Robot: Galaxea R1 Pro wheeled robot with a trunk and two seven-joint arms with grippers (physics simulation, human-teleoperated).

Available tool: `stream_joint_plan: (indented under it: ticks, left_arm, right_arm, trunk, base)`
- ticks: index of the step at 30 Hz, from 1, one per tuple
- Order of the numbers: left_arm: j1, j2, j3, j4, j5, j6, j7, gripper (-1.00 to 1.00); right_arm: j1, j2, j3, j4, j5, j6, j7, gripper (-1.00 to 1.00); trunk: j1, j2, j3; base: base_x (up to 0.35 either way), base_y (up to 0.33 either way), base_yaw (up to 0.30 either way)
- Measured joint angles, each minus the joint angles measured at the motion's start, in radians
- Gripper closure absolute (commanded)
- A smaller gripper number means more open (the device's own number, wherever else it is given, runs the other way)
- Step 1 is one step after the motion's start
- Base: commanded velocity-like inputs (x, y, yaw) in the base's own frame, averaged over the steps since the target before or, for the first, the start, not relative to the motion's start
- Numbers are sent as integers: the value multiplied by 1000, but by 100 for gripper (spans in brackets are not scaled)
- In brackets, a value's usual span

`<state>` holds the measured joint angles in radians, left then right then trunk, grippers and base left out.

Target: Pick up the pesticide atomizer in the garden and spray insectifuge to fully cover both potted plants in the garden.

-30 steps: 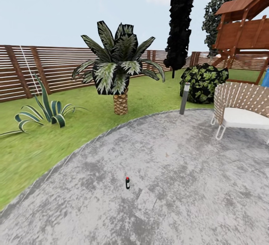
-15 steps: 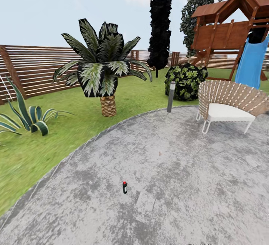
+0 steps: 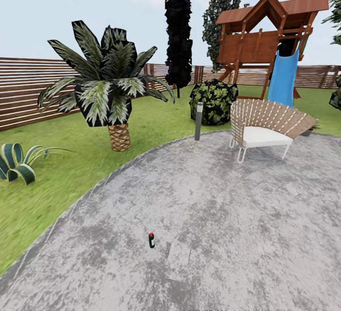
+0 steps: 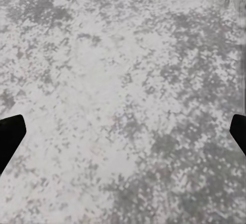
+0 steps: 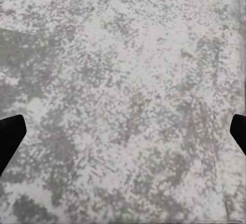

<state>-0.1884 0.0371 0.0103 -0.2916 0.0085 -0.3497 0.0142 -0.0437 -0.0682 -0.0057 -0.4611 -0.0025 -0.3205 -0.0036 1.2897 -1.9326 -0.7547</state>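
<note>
Atomizer (image 3: 151, 240) stands upright on the grey patio (image 3: 237, 216), away from its lawn-side edge and well apart from the wicker chair (image 3: 263, 128) at the far side. Left end effector (image 4: 123, 131) and right end effector (image 5: 123, 131) hang released, fingers spread over bare paving. Recommended: approach squarely, lower the trunk, close on the slim body below the spray head without tipping it.

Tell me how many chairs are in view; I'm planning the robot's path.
1: the chair stands at the patio's far right edge, in front of the slide. Others may lie outside the head view.
</note>
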Motion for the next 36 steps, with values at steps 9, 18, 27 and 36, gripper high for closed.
stream_joint_plan:
  ticks: [9, 18, 27, 36]
  left_arm:
    - [0, 0, 0, 0, 0, 0, 0, -100]
    - [0, 0, 0, 0, 0, 0, 0, -100]
    - [0, 0, 0, 1, 0, 0, 0, -100]
    - [0, 0, 0, 1, 0, 0, 0, -100]
  right_arm:
    - [0, 0, 1, 0, 0, 0, -1, -100]
    - [0, 2, 4, -7, -1, 0, -1, -100]
    - [0, 2, 3, -7, -2, 0, -1, -100]
    - [0, 2, 3, -4, -2, 0, 0, -100]
  trunk:
    - [0, 0, 0]
    - [0, 0, -3]
    - [0, 0, -15]
    - [0, 0, -17]
  base:
    - [0, 21, -230]
    - [0, 1, -20]
    - [0, 0, -42]
    - [0, 0, -74]
